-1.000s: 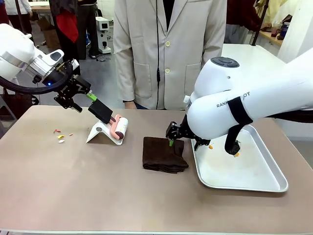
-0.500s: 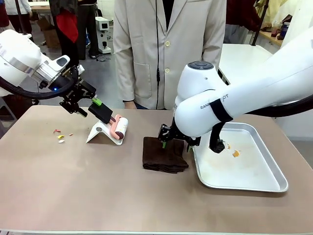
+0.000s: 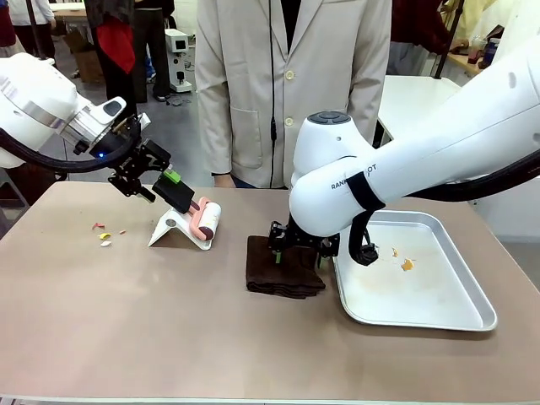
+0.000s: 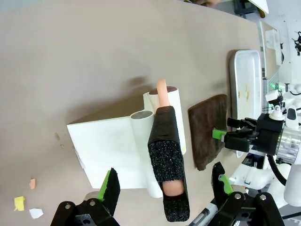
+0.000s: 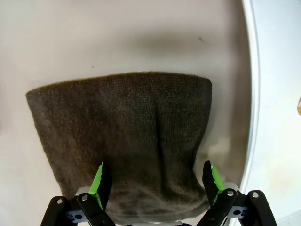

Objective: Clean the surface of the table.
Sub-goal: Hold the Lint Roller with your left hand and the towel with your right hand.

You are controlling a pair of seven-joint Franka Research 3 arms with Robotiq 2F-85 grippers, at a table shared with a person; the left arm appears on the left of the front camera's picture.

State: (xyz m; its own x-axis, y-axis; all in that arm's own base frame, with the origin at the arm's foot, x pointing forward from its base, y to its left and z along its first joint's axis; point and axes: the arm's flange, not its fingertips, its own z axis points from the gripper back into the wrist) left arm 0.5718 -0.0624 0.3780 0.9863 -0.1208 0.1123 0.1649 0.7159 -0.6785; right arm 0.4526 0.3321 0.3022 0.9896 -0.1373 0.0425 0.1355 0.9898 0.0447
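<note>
The brownish table (image 3: 169,329) carries a few small paper scraps (image 3: 103,237) at its left. A lint roller (image 3: 205,218) with a black foam handle (image 4: 168,155) rests on a white stand (image 3: 173,228). My left gripper (image 3: 164,187) is open, its fingers on either side of that handle (image 3: 175,193) without pressing it. A folded dark brown cloth (image 3: 283,268) lies at the centre. Just above its middle my right gripper (image 3: 297,251) stands open; in the right wrist view its fingers (image 5: 101,181) straddle the cloth (image 5: 127,127).
A silver metal tray (image 3: 468,321) with a few orange crumbs (image 3: 407,264) sits at the right, close beside the cloth. A person in a pale coat (image 3: 291,84) stands at the far edge. The table's front strip is bare.
My right arm has moved a little left and down over the cloth. My left gripper has edged right and down along the roller's handle.
</note>
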